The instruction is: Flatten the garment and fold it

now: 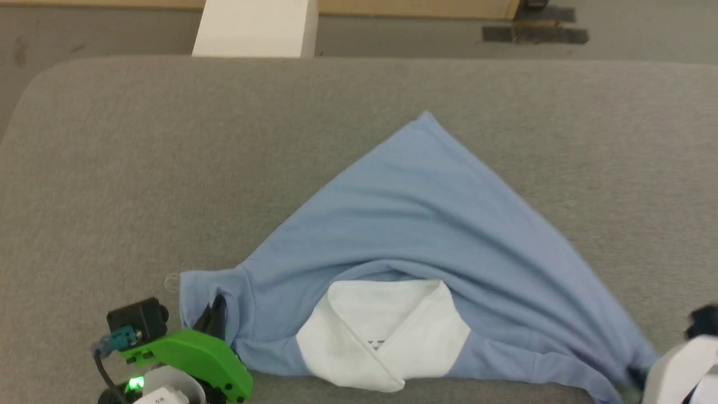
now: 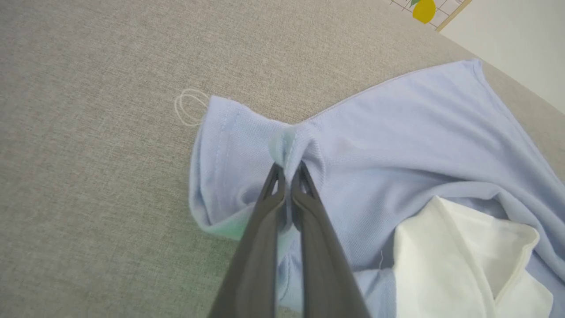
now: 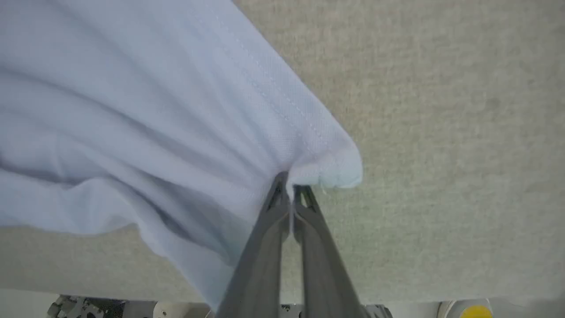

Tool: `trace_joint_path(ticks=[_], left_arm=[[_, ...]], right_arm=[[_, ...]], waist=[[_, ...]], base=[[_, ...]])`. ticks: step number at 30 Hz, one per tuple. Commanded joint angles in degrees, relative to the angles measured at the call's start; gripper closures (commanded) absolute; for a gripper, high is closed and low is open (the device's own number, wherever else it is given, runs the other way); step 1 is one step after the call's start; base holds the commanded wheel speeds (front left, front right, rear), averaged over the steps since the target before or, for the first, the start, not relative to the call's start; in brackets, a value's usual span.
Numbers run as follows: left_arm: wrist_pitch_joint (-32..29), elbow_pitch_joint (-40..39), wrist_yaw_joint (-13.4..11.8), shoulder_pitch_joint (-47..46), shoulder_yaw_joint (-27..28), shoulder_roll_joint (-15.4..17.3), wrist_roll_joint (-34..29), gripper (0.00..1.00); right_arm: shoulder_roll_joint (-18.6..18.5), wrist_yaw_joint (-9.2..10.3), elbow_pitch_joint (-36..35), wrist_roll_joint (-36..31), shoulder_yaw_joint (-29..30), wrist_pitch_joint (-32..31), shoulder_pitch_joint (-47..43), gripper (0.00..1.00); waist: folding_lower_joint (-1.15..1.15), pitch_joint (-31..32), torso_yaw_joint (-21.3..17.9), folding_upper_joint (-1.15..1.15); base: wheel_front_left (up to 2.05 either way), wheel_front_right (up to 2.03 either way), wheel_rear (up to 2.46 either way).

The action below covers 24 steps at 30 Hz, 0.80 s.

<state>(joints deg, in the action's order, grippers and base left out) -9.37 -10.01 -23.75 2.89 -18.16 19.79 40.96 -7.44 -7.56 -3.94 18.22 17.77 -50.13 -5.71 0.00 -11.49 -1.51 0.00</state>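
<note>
The light blue garment [image 1: 426, 224] lies as a rough triangle on the grey table [image 1: 140, 168], its white collar part [image 1: 387, 336] with a small dark print toward the near edge. My left gripper [image 2: 289, 170] is shut on a pinched fold near the garment's [image 2: 397, 145] left corner; in the head view it sits at the lower left [image 1: 216, 314] under its green housing. My right gripper [image 3: 290, 190] is shut on the hemmed right corner of the garment [image 3: 154, 110], which hangs lifted off the table. In the head view the right arm's pale forearm shows at the lower right.
A white box [image 1: 255, 28] stands beyond the table's far edge, with grey floor and dark tape strips [image 1: 533, 33] behind. A small white thread loop [image 2: 190, 108] lies by the garment's left corner. The table's near edge [image 3: 88, 282] runs just under the right gripper.
</note>
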Motion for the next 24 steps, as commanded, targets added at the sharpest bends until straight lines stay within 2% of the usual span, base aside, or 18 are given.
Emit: trace_joint_path(ticks=[1, 5, 6, 7, 8, 13, 16, 20, 24], left_arm=[[0.62, 0.31, -0.09, 1.10, 0.30, -0.41, 0.44, 1.00], [1.52, 0.75, -0.22, 2.60, 0.54, -1.22, 1.19, 1.00], [1.67, 0.84, -0.26, 2.87, 0.61, -1.33, 1.32, 1.00], [1.80, 0.89, -0.28, 3.04, 0.71, -1.39, 1.43, 1.00], [1.96, 0.93, -0.29, 3.23, 0.86, -1.38, 1.52, 1.00], [2.09, 0.81, -0.40, 3.39, 1.21, -0.94, 1.51, 1.00], [2.03, 0.50, -0.47, 3.04, 1.12, -0.92, 1.42, 1.00], [1.84, 0.12, -0.52, 2.22, 0.67, -1.03, 1.15, 1.00], [1.59, -0.19, -0.24, 0.52, -0.40, -1.42, 0.60, 1.00]], right_arm=[[0.60, 0.08, 0.99, 0.59, -1.09, -0.73, -1.48, 1.00], [1.92, 0.08, 3.21, 2.92, -2.67, -0.99, -3.56, 1.00], [2.00, 0.08, 2.87, 3.61, -2.29, 0.52, -3.08, 0.78], [2.11, 0.08, 2.47, 4.34, -1.69, 2.05, -2.55, 0.51], [2.28, 0.08, 1.68, 5.72, -0.92, 4.22, -1.48, 0.00], [-0.73, 0.08, -2.96, 9.52, -1.16, 14.47, 5.07, 0.00], [-2.71, 0.08, -2.75, 10.05, -3.36, 19.28, 10.84, 0.00], [-4.20, 0.08, 0.93, 8.87, -8.05, 21.02, 20.15, 0.00], [-5.80, 0.08, 7.08, 5.48, -13.83, 18.98, 29.95, 0.00]], waist=[[0.00, 4.45, -3.98, 0.00], [0.00, 5.26, -4.15, 0.00], [0.00, 5.40, -4.13, 0.00], [0.00, 5.51, -4.11, 0.00], [0.00, 5.63, -4.07, 0.00], [0.00, 5.40, -3.41, 0.00], [0.00, 4.58, -2.55, 0.00], [0.00, 2.49, -0.71, 0.00], [0.00, -0.82, 2.72, 0.00]], base=[[0.00, 0.00, 0.00], [0.00, 0.00, 0.00], [0.00, 0.00, 0.00], [0.00, 0.00, 0.00], [0.00, 0.00, 0.00], [0.00, 0.00, 0.00], [0.00, 0.00, 0.00], [0.00, 0.00, 0.00], [0.00, 0.00, 0.00]])
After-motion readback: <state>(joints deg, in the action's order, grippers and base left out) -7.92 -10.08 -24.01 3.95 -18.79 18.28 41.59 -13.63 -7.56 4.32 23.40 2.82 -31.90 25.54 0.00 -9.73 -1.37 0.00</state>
